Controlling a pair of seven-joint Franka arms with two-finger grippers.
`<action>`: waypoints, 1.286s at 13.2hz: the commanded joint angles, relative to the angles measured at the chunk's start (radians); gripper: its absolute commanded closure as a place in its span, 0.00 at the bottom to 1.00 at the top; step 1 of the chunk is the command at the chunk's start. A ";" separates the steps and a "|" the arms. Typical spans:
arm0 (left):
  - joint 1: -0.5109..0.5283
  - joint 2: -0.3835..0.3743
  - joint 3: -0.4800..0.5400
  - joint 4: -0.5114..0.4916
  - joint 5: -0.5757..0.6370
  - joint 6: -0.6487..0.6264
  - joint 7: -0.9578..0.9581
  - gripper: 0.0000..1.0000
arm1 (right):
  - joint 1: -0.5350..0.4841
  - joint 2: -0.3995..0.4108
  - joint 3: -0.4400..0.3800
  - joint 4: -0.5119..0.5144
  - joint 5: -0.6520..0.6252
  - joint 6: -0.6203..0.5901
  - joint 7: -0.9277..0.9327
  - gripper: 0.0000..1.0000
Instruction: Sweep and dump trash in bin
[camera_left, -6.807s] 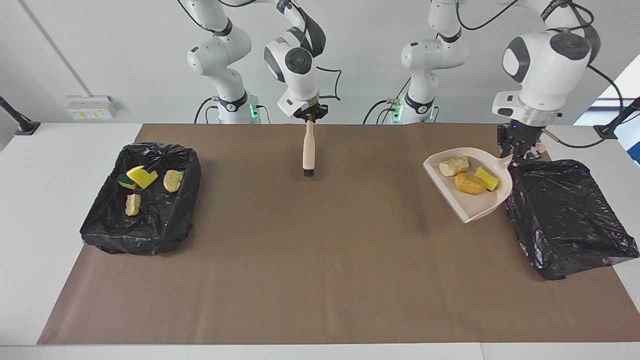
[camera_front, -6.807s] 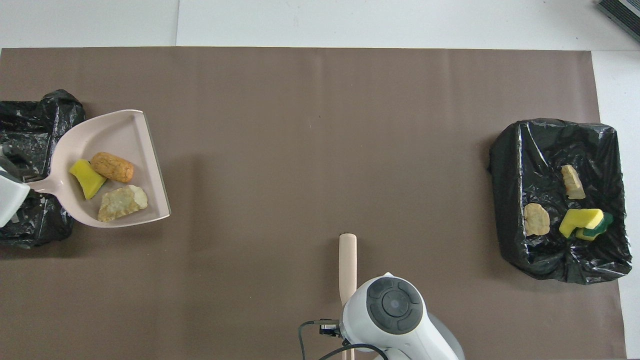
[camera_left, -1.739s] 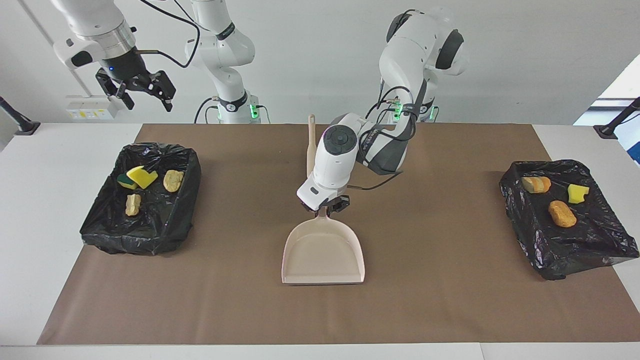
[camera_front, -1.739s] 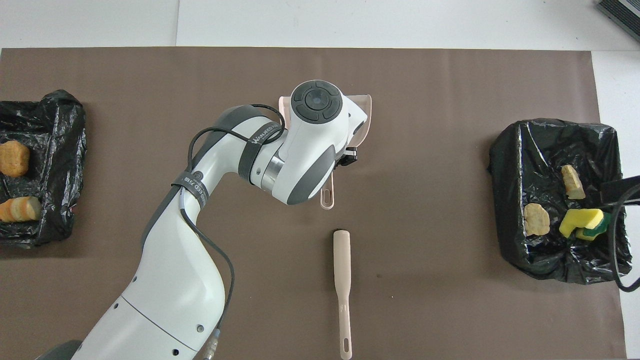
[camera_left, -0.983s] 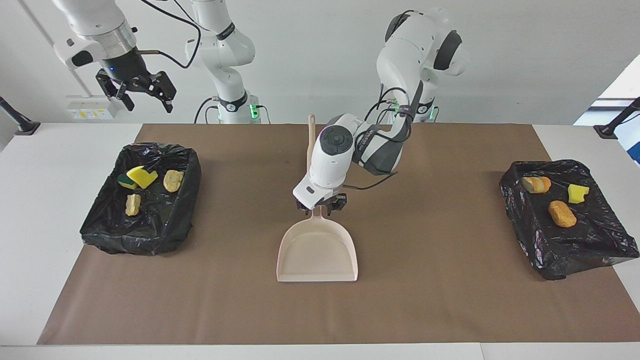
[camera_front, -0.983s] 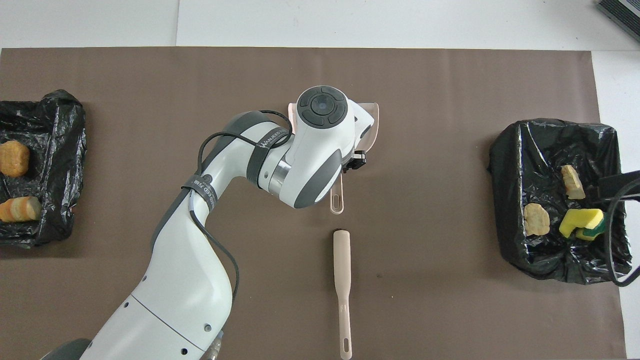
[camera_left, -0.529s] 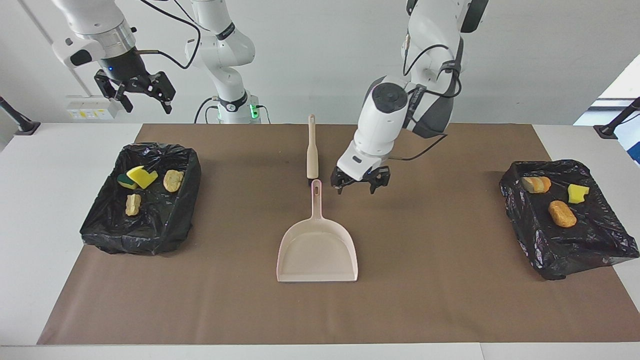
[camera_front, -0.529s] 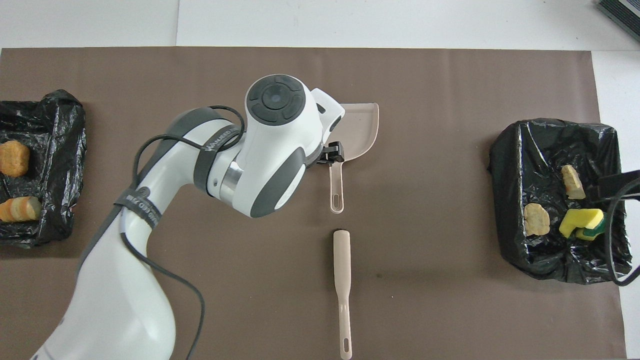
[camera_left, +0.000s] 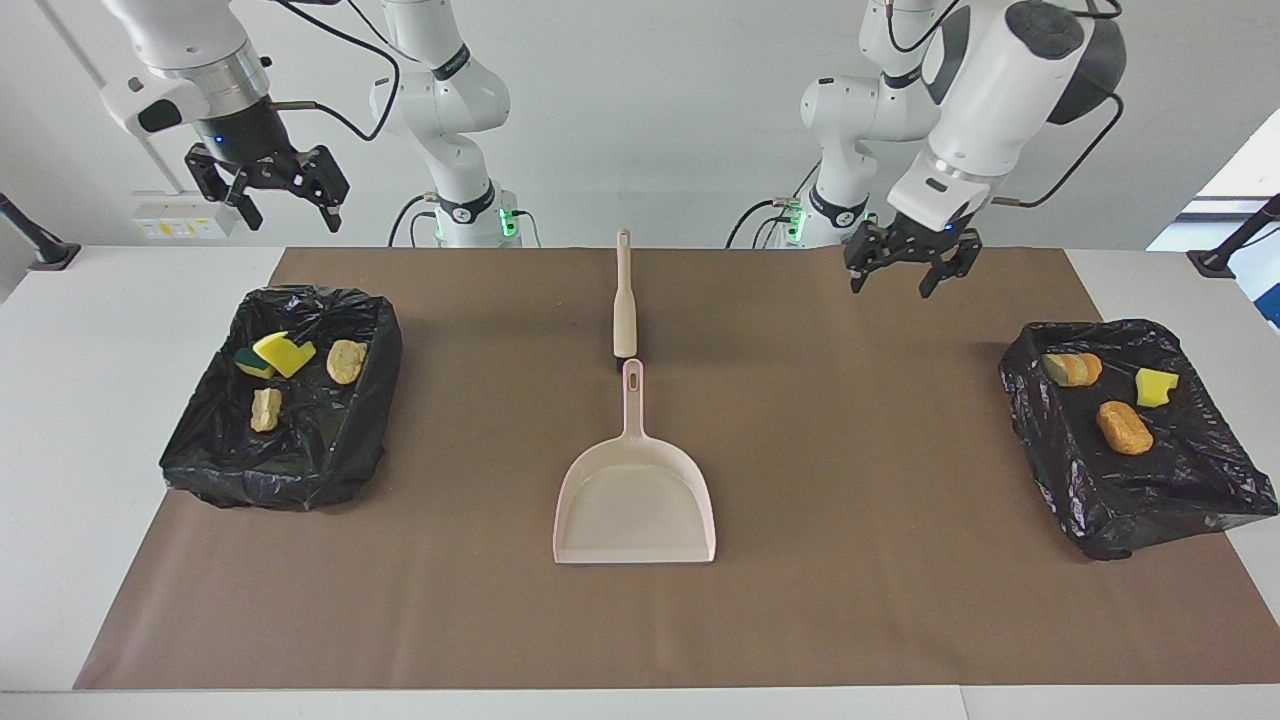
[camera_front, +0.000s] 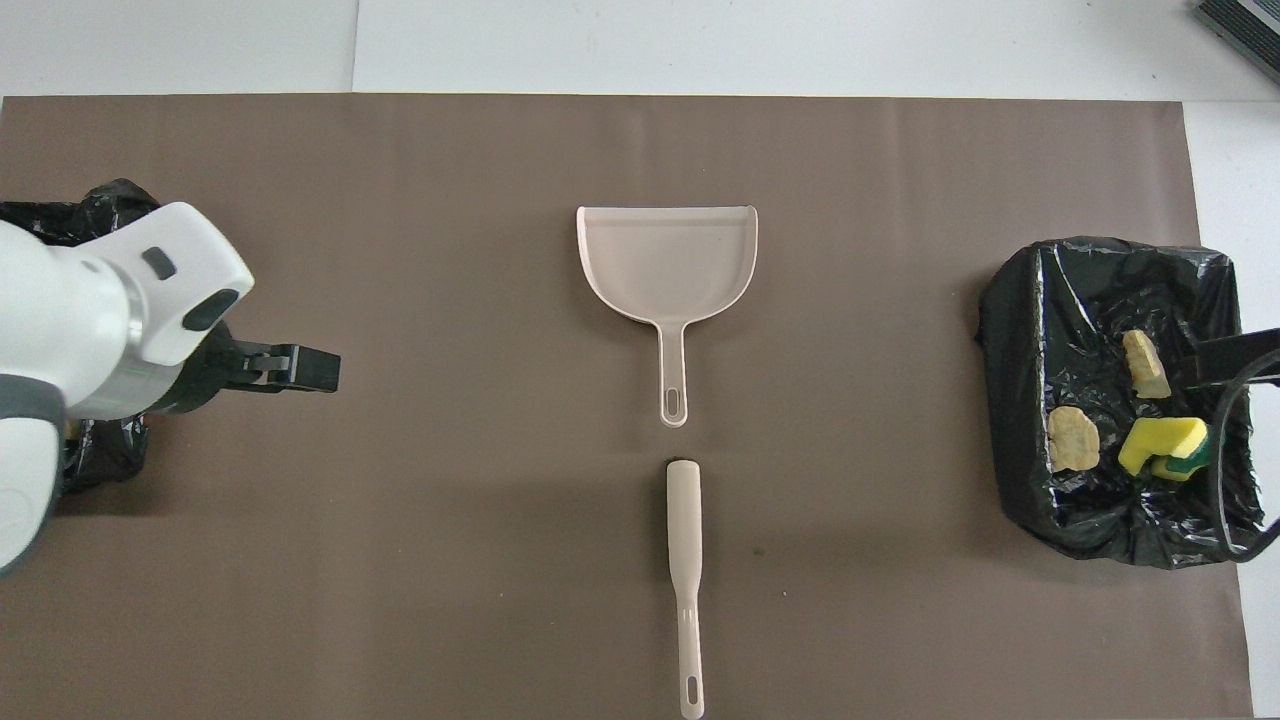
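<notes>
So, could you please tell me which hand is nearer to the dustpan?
Left. The left hand is up over the mat toward its own bin; the right hand is raised farther off from the dustpan.

Your desk (camera_left: 130, 300): white top, overlaid by one brown paper mat (camera_left: 850, 560). On the mat you have:
- pink dustpan (camera_left: 634, 500), mid-mat, handle toward the robots
- beige brush (camera_left: 624, 300), just nearer the robots, in line with that handle
- black-lined bin (camera_left: 290, 465), right arm's end
- black-lined bin (camera_left: 1150, 500), left arm's end

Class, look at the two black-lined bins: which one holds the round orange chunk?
The bin at the left arm's end; its orange chunk lies there, while the other bin holds only yellow, green and tan scraps.
</notes>
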 joint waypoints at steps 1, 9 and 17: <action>0.087 0.006 -0.012 0.143 0.003 -0.151 0.108 0.00 | -0.012 -0.004 0.006 -0.013 0.007 0.015 -0.028 0.00; 0.089 0.206 -0.015 0.546 0.034 -0.448 0.110 0.00 | -0.012 -0.003 0.011 -0.009 0.007 0.007 -0.024 0.00; 0.086 0.190 -0.013 0.535 0.052 -0.437 0.117 0.00 | -0.012 -0.003 0.012 -0.009 0.008 0.004 -0.025 0.00</action>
